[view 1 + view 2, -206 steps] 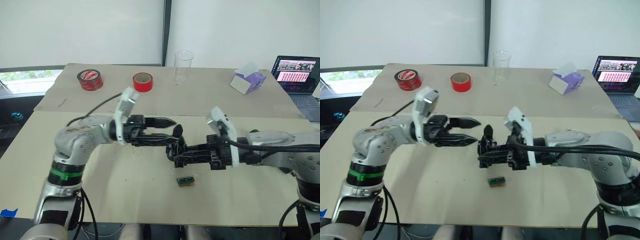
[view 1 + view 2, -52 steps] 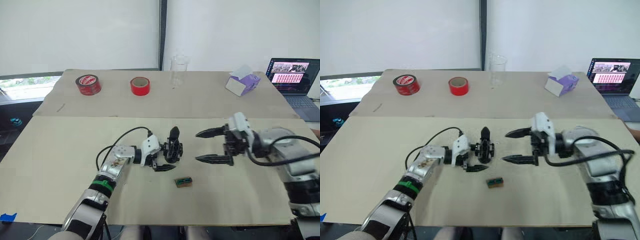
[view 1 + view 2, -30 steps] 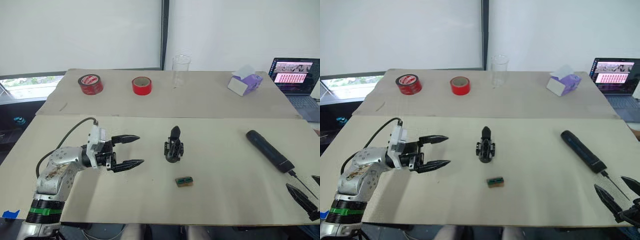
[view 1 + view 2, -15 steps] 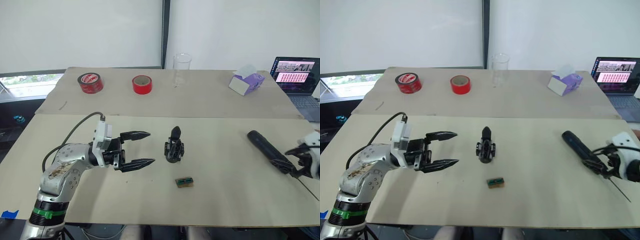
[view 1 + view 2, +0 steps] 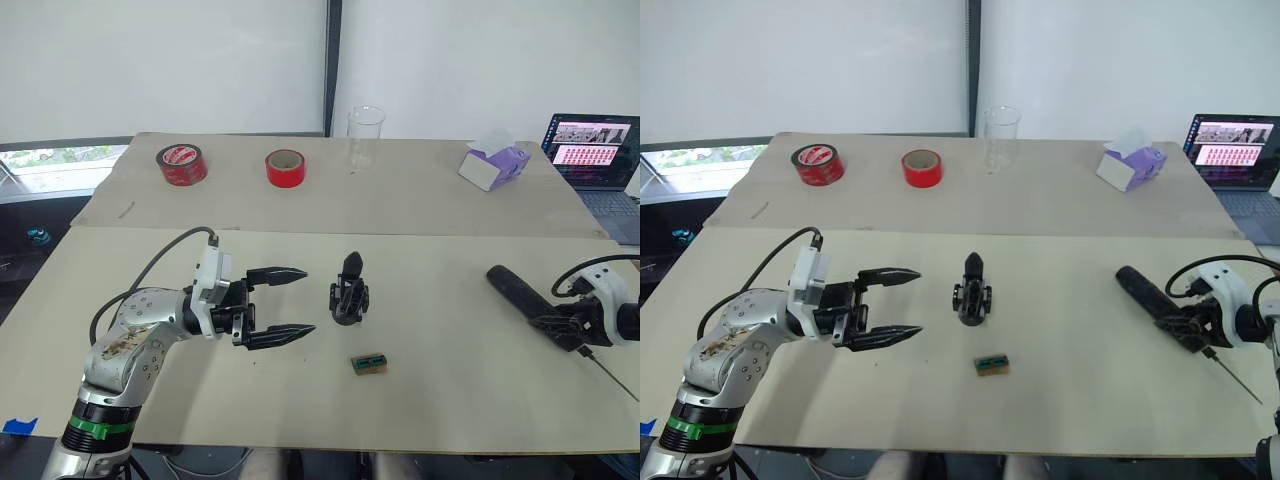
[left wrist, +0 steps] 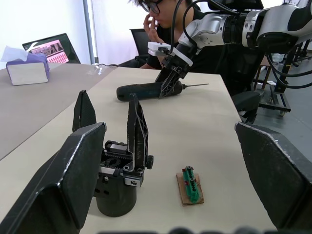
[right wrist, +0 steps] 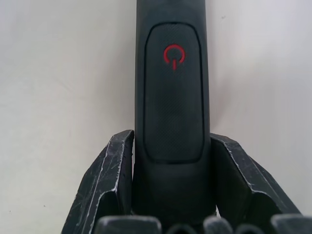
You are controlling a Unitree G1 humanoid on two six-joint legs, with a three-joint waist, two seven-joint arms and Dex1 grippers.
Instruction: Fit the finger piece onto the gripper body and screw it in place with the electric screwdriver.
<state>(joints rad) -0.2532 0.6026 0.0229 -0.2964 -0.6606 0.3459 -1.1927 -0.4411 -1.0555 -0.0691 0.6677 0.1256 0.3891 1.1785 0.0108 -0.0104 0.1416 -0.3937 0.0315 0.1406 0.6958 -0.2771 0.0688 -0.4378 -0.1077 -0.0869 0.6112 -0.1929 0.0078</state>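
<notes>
The gripper body point(image 5: 349, 292) stands upright at the middle of the near table point(image 5: 450, 400), its 2 pointed fingers rising from a round dark base; whether the finger piece is already mounted on it I cannot tell. At its 9 o'clock, well apart, the left gripper point(image 5: 288, 304) hovers with its 2 fingers spread wide and nothing between them, pointing at the body. At the body's 5 o'clock, near it, a small green block point(image 5: 370, 363) lies flat on the table.

At the body's 3 o'clock, far off toward the table's edge, the electric screwdriver point(image 5: 525, 295) lies on the table, its thin bit toward 4 o'clock. The right gripper point(image 5: 562, 325) has its fingers point(image 7: 109, 180) 1 on each side of the barrel, closed against it just below the red power symbol (the wrist view shows both pads touching the barrel).

On the far table at 12 o'clock stands a clear glass cup point(image 5: 366, 138), empty as far as I can see. At 10 o'clock are 2 red tape rolls point(image 5: 181, 164), at 2 o'clock a purple tissue box point(image 5: 494, 163) with a tissue sticking out of its top, and a laptop point(image 5: 592, 143) beyond it.
</notes>
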